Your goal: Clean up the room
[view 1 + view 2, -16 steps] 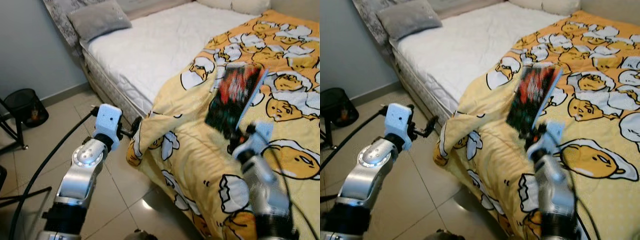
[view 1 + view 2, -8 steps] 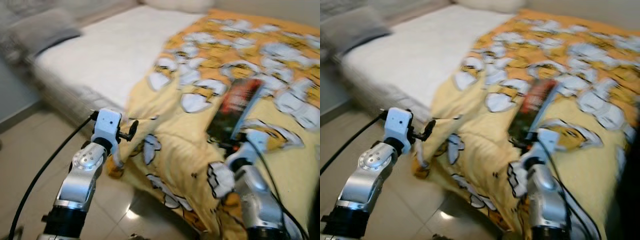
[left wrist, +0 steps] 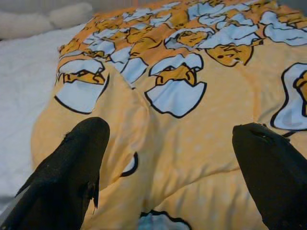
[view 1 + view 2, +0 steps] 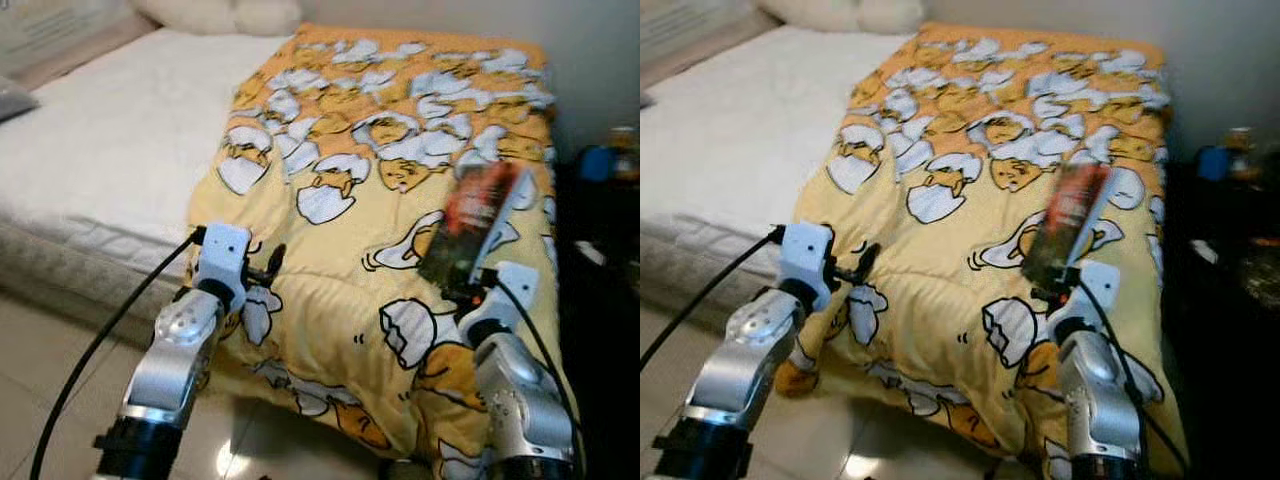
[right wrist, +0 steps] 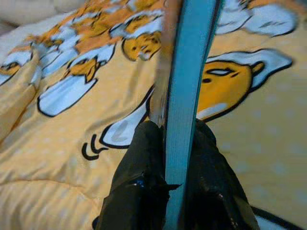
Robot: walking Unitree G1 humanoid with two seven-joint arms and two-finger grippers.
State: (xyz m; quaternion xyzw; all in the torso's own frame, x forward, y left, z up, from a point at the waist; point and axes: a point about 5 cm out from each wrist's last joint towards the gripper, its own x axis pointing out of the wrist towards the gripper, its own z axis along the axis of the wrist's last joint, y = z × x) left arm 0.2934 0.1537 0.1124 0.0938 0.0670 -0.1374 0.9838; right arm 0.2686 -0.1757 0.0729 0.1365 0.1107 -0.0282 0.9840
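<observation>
A: What is the right gripper (image 5: 175,158) doing?

B: Its two black fingers (image 5: 136,182) are clamped on the lower edge of a thin book with a red-and-dark cover and light bluish page edges. The book stands nearly upright, tilted a little to the right, above the yellow quilt printed with white eggshells and orange egg-yolk characters (image 4: 370,160). In the right wrist view the bluish page edges run straight up between the fingers, one finger pressed to each face.

A: Does the book touch the quilt?

B: It looks lifted clear of it, held over the right part of the bed, but I cannot be sure of the gap.

A: And the left gripper (image 3: 175,167)?

B: Spread wide and holding nothing. It hovers at the near left corner of the quilt, where the quilt hangs over the edge of the white mattress (image 4: 95,130). Whether a fingertip brushes the cloth I cannot tell.

A: Any containers?

B: On a dark surface to the right of the bed stands a small blue object (image 4: 598,162), perhaps a cup; it is too blurred to see any contents. White pillows (image 4: 215,14) lie at the far end of the mattress.
</observation>
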